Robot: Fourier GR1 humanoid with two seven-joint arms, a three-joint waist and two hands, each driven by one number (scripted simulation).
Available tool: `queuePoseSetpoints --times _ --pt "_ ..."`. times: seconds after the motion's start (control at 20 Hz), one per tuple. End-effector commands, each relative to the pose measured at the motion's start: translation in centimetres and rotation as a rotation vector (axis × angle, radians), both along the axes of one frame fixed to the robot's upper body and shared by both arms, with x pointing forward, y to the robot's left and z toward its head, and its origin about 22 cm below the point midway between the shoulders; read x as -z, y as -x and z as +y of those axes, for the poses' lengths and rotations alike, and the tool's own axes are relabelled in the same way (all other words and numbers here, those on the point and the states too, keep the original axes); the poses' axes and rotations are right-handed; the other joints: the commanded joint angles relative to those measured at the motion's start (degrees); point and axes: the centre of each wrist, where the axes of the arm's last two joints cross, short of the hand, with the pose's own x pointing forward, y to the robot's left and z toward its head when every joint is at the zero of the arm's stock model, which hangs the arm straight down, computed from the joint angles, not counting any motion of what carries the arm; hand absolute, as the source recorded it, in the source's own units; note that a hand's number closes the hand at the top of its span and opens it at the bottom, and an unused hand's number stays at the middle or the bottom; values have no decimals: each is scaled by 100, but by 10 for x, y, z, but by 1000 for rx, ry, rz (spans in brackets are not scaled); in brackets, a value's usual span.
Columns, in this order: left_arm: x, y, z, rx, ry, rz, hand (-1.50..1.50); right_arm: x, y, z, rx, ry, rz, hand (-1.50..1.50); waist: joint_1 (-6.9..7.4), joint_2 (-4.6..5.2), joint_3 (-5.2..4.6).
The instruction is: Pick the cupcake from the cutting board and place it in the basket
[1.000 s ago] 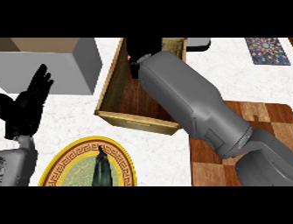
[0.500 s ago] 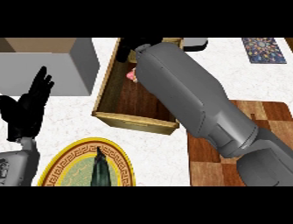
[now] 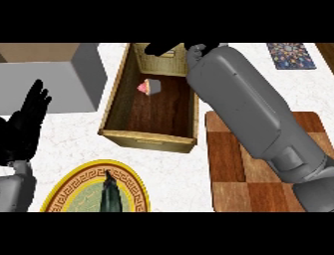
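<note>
left hand [image 3: 18, 127] rests open, fingers up, near the surface's left edge. the cupcake [image 3: 148, 87] lies inside the basket [image 3: 149, 138], toward its far end, apart from the right hand [image 3: 171, 48], whose fingers appear parted above the basket's far wall. judgement: placement looks done; withdraw the right hand upward, clearing the basket rim and the cutting board [image 3: 239, 164].
</note>
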Motion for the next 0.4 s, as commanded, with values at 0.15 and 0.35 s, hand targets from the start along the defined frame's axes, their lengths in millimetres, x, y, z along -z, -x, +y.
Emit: queuePoseSetpoints --times 0.15,0.35 --pt "-8 9 -2 -9 3 18 0 17 33 -68 -5 -81 11 -150 -21 -17 -6" --pt "-1 0 3 -25 16 23 0 15 54 -117 -66 -120 -43 -150 -30 18 -8"
